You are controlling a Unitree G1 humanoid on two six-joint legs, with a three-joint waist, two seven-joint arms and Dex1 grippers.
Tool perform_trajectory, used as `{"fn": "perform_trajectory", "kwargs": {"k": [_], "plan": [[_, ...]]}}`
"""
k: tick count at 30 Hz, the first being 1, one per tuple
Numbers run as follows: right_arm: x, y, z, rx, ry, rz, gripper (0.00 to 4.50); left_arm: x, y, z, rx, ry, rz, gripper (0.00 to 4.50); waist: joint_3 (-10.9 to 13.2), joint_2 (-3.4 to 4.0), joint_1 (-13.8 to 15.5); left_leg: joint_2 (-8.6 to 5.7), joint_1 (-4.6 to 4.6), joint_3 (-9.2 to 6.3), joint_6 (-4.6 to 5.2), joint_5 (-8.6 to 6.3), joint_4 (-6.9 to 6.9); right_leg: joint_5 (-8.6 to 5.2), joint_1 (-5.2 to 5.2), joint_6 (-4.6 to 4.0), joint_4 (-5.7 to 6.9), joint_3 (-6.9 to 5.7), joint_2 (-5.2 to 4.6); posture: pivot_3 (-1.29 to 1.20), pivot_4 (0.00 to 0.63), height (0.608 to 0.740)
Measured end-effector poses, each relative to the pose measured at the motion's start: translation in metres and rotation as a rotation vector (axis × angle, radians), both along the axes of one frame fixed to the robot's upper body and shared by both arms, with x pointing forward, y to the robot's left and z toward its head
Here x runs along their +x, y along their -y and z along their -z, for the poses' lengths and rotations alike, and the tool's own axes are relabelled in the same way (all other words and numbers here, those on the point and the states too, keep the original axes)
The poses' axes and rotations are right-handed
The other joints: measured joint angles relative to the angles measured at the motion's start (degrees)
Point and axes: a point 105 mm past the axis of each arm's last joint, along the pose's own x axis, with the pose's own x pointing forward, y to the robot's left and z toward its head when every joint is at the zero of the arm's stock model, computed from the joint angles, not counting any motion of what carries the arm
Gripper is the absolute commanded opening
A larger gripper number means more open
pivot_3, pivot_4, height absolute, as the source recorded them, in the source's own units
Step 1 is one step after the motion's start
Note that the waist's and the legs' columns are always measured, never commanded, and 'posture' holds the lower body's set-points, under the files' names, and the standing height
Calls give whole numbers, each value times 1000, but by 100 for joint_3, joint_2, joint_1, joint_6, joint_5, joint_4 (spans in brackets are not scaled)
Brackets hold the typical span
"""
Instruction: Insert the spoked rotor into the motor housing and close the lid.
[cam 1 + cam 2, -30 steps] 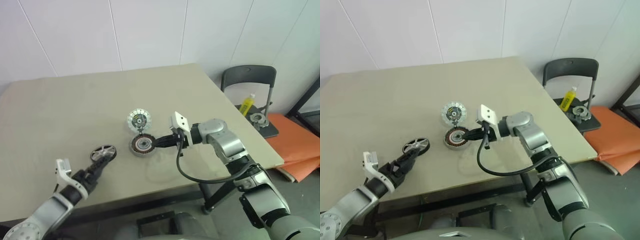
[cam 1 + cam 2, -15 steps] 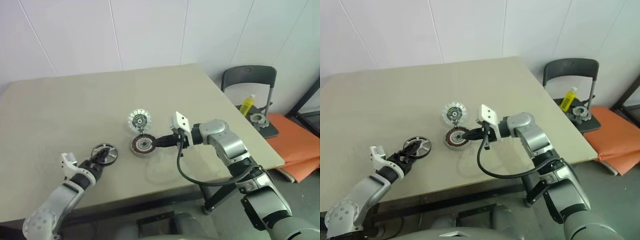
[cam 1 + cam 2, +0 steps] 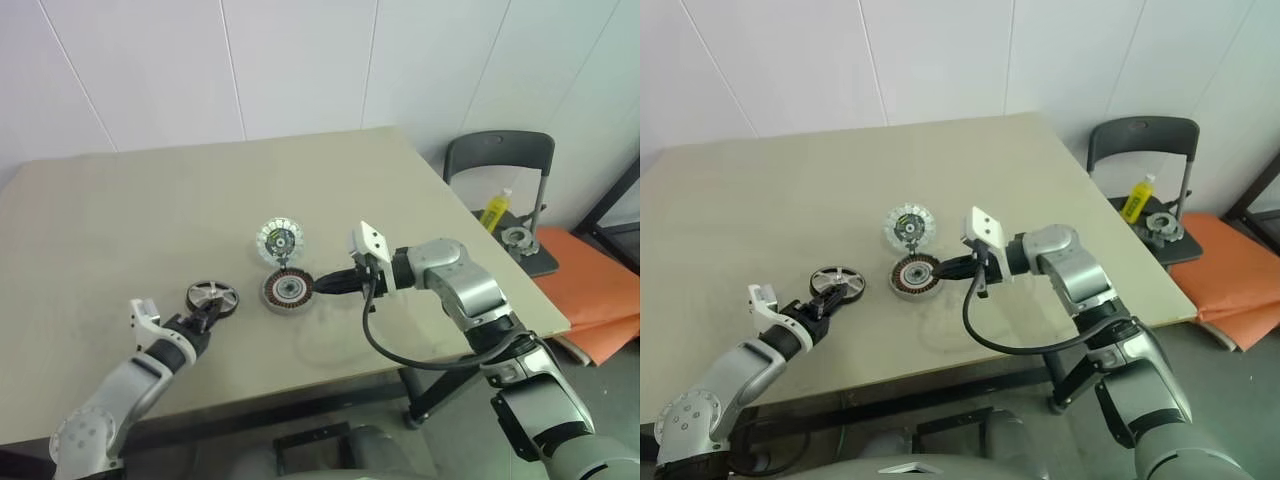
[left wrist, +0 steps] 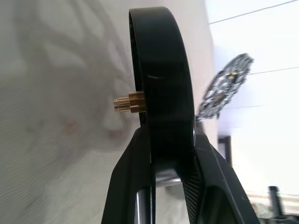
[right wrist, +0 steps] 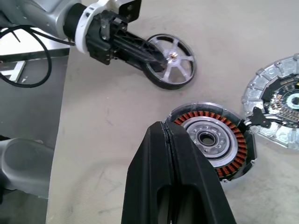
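The spoked rotor (image 3: pixel 212 296), a dark-rimmed silver wheel with a brass hub, is at the table's front left. My left gripper (image 3: pixel 209 309) is shut on its near rim, and the left wrist view has the rim (image 4: pixel 161 70) pinched between both fingers. The motor housing (image 3: pixel 286 289), with its copper winding ring around a silver centre, lies to the rotor's right. My right gripper (image 3: pixel 318 285) is shut on nothing, its tips (image 5: pixel 164 127) at the housing's (image 5: pixel 212 140) right edge. Just behind the housing lies the lid (image 3: pixel 278 240), white-segmented face up.
The beige table (image 3: pixel 150 210) ends close in front of both arms and on the right. Beyond its right edge a dark chair (image 3: pixel 497 155) carries a yellow bottle (image 3: pixel 493 209) and a metal part (image 3: pixel 516 238). An orange mat (image 3: pixel 600 290) lies on the floor.
My left gripper has moved forward onto the rotor and closed from wide open onto its rim. The right gripper has stayed shut beside the housing.
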Motion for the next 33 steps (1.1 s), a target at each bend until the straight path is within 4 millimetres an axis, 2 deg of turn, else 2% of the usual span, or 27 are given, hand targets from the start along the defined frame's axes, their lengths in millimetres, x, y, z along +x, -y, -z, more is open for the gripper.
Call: {"fn": "perform_trajectory", "kwargs": {"k": [7, 12, 17, 19, 24, 30, 33], "plan": [[-6, 13, -4, -22, -45, -19, 0, 14, 11, -33, -120, 121, 47, 441, 0, -2, 5, -1, -3, 0, -1, -1, -1, 0, 0, 0, -2, 0, 0, 0, 0, 740], [-11, 25, -2, -36, -97, -24, 0, 14, 36, -44, -173, 143, 187, 441, 1, -3, 5, -2, 0, 0, -1, -1, 1, 0, 1, 1, -2, 0, 2, 0, 0, 740], [-12, 25, -1, -34, -103, -25, 0, 15, 71, -52, -196, 170, 381, 441, 1, -3, 3, -4, 2, 0, -1, -1, 4, -1, 4, 1, -3, 0, 3, 0, 0, 740], [-12, 25, -1, -33, -103, -22, 0, 18, 77, -55, -192, 175, 434, 441, 1, -3, 1, -4, 2, 0, -1, -1, 3, -1, 3, 1, -3, 0, 3, 0, 0, 740], [-14, 24, 2, -30, -105, -9, 0, 29, 80, -48, -179, 146, 486, 441, 1, -3, 0, -4, -3, 0, -1, 0, -2, 0, -1, 1, -2, 0, 4, 0, 0, 740], [-18, 22, 2, -12, -118, 0, 0, 38, 73, -22, -167, 85, 485, 441, 1, -3, 5, -5, -4, 0, -1, -1, 0, 0, -1, 1, -2, -1, 3, 0, 0, 740], [-19, 26, -3, -3, -110, 6, 0, 42, 75, -18, -164, 81, 505, 441, 2, -4, 18, -8, -6, -1, -1, -1, 3, -1, 0, 1, -4, -1, 1, 0, 0, 740]]}}
